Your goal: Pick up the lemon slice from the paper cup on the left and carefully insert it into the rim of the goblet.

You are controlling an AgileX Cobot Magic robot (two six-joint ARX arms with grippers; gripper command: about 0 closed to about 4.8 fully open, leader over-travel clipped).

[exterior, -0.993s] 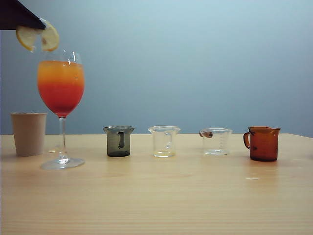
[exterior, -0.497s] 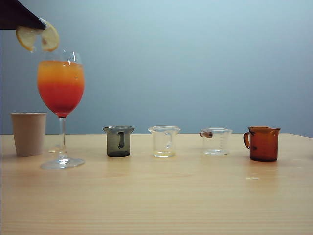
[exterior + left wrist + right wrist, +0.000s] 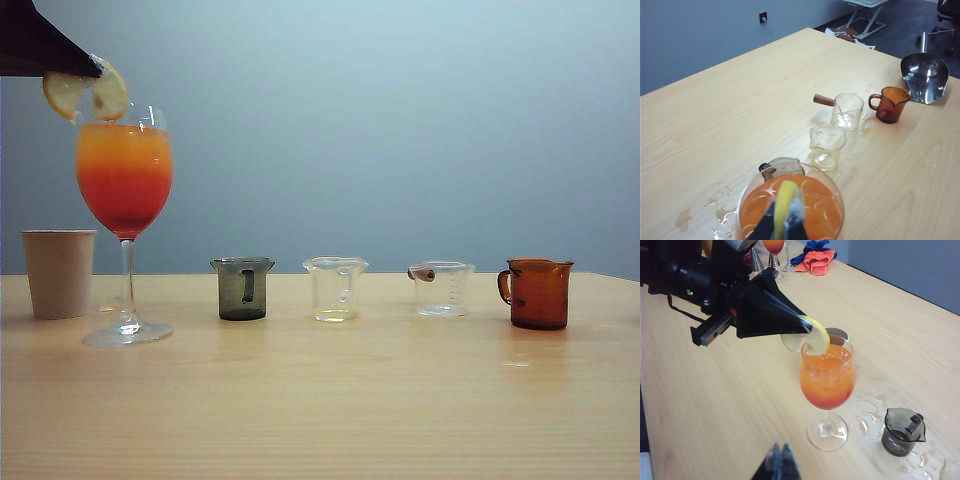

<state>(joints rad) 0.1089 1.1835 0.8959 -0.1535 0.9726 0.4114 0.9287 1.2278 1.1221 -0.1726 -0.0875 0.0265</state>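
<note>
Orange-over-red goblet (image 3: 124, 180), pale-yellow lemon slice (image 3: 88, 92)

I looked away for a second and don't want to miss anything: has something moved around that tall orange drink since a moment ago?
The left tool, shut on the thin pale-yellow lemon slice, has carried it a little right and down, close above the rim of the tall clear stemmed goblet. The right tool hangs shut, away from the glass. The beige paper cup and the small jugs have not moved.

No readable txt, labels or nos. anywhere; clear beaker (image 3: 442, 288) marks too faint to read.
</note>
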